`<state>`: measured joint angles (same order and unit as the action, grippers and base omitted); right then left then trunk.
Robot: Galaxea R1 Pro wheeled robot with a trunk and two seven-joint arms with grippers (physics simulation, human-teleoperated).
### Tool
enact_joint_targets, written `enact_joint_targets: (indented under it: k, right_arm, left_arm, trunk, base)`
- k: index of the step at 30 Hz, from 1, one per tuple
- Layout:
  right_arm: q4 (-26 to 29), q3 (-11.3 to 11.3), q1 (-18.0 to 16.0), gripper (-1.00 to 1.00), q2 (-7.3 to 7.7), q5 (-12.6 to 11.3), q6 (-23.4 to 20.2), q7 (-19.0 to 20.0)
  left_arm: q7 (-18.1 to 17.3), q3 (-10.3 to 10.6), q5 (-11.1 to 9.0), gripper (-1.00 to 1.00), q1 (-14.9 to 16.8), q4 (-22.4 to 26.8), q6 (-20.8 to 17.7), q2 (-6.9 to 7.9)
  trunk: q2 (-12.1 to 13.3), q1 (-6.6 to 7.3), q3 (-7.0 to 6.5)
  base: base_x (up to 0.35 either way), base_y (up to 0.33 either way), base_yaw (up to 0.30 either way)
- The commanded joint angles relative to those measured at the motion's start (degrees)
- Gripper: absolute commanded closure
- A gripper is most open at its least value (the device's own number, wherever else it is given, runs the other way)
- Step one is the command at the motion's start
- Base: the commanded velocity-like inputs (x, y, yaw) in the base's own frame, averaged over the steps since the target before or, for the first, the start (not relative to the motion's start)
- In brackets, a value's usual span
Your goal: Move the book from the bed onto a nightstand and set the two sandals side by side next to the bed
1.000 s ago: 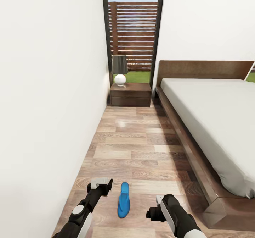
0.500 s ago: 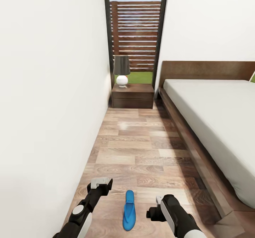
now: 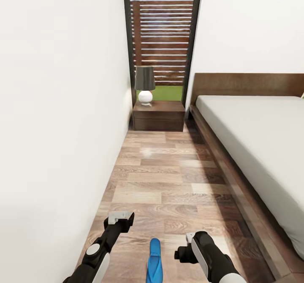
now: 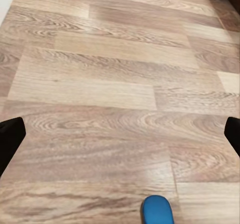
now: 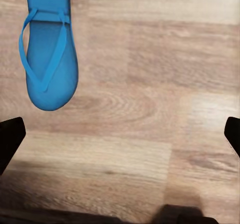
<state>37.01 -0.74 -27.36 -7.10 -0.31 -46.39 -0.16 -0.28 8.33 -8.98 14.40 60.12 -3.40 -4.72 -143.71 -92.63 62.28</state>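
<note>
One blue sandal [image 3: 155, 261] lies on the wood floor at the bottom of the head view, between my two arms. My left gripper [image 3: 121, 220] hovers open above the floor beside it, and the sandal's rounded end [image 4: 157, 210] peeks into the left wrist view below the open left gripper [image 4: 120, 139]. On the sandal's other side my right gripper [image 3: 183, 253] is open and holds nothing. The thong-strapped sandal [image 5: 50, 53] lies off to one side of the right gripper [image 5: 120, 136] in its wrist view. The bed [image 3: 261, 135] runs along the right. A nightstand [image 3: 159, 115] stands at the far end. The book is out of view.
A white wall [image 3: 59, 127] closes the left side of a narrow floor strip [image 3: 169, 177] between wall and bed. On the nightstand stands a lamp [image 3: 145, 84] with a dark shade. Behind it is a tall window [image 3: 162, 38] showing a slatted fence.
The camera has moved forward and turned slightly, so the sandal sits lower in the picture and the bed has slid right. Both arms hold the same pose.
</note>
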Motion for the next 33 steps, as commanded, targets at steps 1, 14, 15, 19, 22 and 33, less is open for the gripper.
enact_joint_targets:
  k: [1,14,15,19,22,33]
  right_arm:
    - [0.08,-0.07,-0.03,-1.0,-0.02,-0.03,-0.27,-0.02]
    - [-0.09,-0.07,-0.02,-1.0,-0.02,-0.04,-0.24,-0.02]
    - [-0.09,-0.06,-0.03,-1.0,-0.02,-0.04,-0.23,-0.02]
    - [-0.1,-0.07,-0.05,-1.0,-0.02,-0.03,-0.24,-0.02]
    - [-0.1,-0.08,-0.03,-1.0,-0.02,-0.03,-0.25,-0.02]
    - [-0.1,-0.07,-0.04,-1.0,-0.02,-0.04,-0.26,-0.02]
  left_arm:
    - [-0.05,0.02,-0.6,-1.0,0.01,0.09,-0.31,-0.01]
    - [0.19,0.02,-0.63,-1.0,0.01,0.17,-0.29,0.05]
    - [0.19,0.02,-0.62,-1.0,0.01,0.17,-0.29,0.04]
    - [0.19,0.01,-0.67,-1.0,0.01,0.17,-0.34,0.02]
    - [0.21,0.0,-0.68,-1.0,0.01,0.17,-0.36,0.01]
    - [0.26,0.01,-0.69,-1.0,0.01,0.17,-0.38,-0.01]
  trunk:
    - [-0.02,0.0,0.05]
    - [-0.02,0.0,0.05]
    - [-0.02,0.0,0.05]
    - [-0.05,-0.05,0.5]
    - [-0.09,-0.13,1.16]
    - [-0.23,-0.41,3.6]
  base:
    - [0.051,0.0,0.0]
    - [0.009,0.0,0.0]
    - [0.0,0.0,0.0]
    - [0.0,0.0,0.0]
    - [0.0,0.0,0.0]
    - [0.0,0.0,0.0]
